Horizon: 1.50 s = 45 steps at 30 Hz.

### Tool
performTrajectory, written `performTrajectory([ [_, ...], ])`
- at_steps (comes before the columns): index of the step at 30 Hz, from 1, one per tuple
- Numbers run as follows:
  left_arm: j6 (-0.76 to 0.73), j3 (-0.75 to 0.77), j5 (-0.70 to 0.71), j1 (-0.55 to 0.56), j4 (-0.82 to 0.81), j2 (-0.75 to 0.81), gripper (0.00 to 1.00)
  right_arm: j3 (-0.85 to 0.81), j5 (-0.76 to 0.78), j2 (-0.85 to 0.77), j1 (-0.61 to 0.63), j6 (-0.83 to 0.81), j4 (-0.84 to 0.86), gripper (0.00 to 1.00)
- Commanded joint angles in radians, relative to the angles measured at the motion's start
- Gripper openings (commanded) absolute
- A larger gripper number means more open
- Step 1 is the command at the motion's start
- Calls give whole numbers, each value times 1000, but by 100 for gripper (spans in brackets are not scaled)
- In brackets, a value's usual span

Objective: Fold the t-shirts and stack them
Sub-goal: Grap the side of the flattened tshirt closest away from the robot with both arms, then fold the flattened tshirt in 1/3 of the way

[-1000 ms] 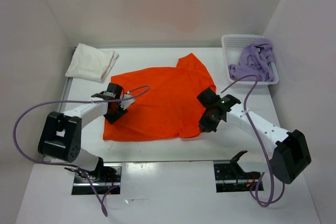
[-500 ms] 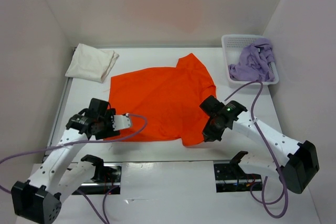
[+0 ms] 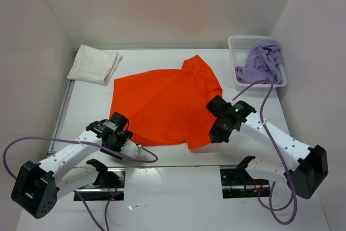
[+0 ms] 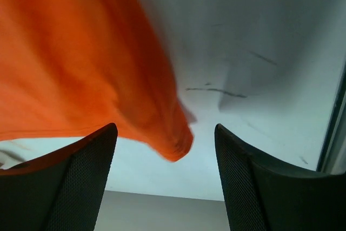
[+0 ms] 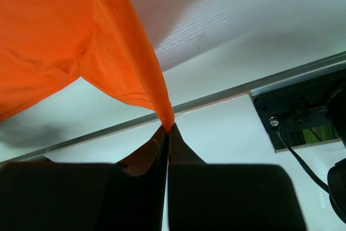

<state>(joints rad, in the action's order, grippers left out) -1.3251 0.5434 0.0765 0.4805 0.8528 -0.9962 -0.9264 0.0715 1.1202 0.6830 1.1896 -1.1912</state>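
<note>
Pinching the near sleeve end of the orange t-shirt [image 3: 162, 106], lining up on the near hem corner.

Looks to be thin, light, limp cloth: likely to sag from any pinch, drag easily over the bench [image 3: 162, 58] and wrinkle if pulled from 1 side only, so best taken at the near sleeve end and near hem corner, right on the stitched edge. Spread mostly flat mid-bench, collar end to the right. Held at the near right corner by the right tool [image 5: 168, 133], closed tight on a small tip of fabric, cloth hanging from it. Near left corner in line with the gap of the left tool [image 4: 165, 129], gaping wide and holding nothing; contact with the cloth not evident. Elsewhere: cream t-shirt [image 3: 94, 64] folded at the far left, lavender t-shirt [image 3: 260, 64] bunched in the basket [image 3: 238, 41] at the far right, both well apart from either tool.
</note>
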Motion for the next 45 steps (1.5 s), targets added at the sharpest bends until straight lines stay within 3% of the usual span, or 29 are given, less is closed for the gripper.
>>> performTrajectory([
  [1, -68, -95, 61, 9, -58, 5, 80, -35, 34, -28, 6, 24, -42, 0],
  [6, 3, -134, 62, 9, -142, -4, 75, -35, 34, -28, 6, 24, -42, 0],
  [7, 33, -122, 62, 9, -152, -19, 67, -35, 34, -28, 6, 24, -42, 0],
  [8, 44, -111, 62, 9, -152, -47, 47, -35, 46, -28, 6, 24, -53, 0],
  [11, 87, -67, 33, -11, -172, -138, 26, -61, 71, -39, -52, -4, -62, 0],
  [12, 99, -50, 20, -22, -184, -163, 11, -71, 71, -48, -75, -22, -62, 0],
  [16, 185, 36, -40, -40, -193, -301, 0, -81, 71, -57, -174, -111, -53, 0],
  [22, 228, 269, -132, -192, -43, -302, 0, -196, 106, 85, -301, -289, 109, 0],
  [30, 237, 447, -132, -316, -60, -425, 0, -518, 218, 502, -335, -450, 275, 0],
  [39, 325, 578, -123, -368, -81, -683, 0, -664, 251, 739, -396, -524, 329, 0],
  [45, 343, 590, -112, -368, -101, -705, 0, -775, 241, 828, -405, -559, 352, 3],
])
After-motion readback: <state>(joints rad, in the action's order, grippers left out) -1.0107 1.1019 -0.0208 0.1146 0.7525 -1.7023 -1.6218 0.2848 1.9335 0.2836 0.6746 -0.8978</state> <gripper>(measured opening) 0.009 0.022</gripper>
